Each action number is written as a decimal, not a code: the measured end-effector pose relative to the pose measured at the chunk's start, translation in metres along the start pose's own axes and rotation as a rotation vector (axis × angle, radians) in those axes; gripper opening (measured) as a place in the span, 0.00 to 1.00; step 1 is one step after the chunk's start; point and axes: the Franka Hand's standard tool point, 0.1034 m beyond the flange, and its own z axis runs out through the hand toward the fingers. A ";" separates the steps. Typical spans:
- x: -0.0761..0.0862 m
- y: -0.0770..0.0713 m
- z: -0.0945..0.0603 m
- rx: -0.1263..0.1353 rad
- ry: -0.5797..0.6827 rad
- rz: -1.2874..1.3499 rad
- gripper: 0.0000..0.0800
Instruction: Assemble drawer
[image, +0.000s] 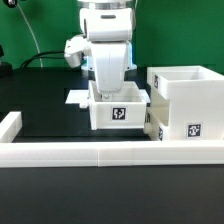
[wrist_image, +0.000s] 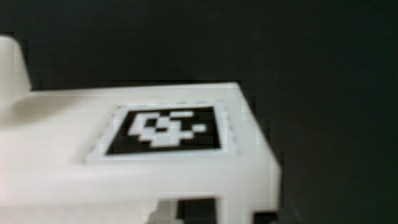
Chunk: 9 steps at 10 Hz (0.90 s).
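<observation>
A small white open-top tray with a square tag on its front stands on the black table, against the large white housing at the exterior view's right. My gripper reaches straight down into the tray's top, its fingers closed on a wall of the tray. In the wrist view a white tagged face of the tray fills the lower left of the picture. My gripper shows only as two dark fingertips at the edge, close together with white plastic between them. A second tagged part sits low by the housing.
A long low white border rail runs along the table's front and turns back at the exterior view's left. The marker board lies flat behind the tray. A green wall and dark cables stand at the back.
</observation>
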 end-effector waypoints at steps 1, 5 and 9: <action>0.000 0.000 0.000 0.000 0.000 0.000 0.06; 0.001 0.001 0.002 -0.017 0.002 0.000 0.06; 0.003 0.003 0.002 -0.042 0.005 0.016 0.06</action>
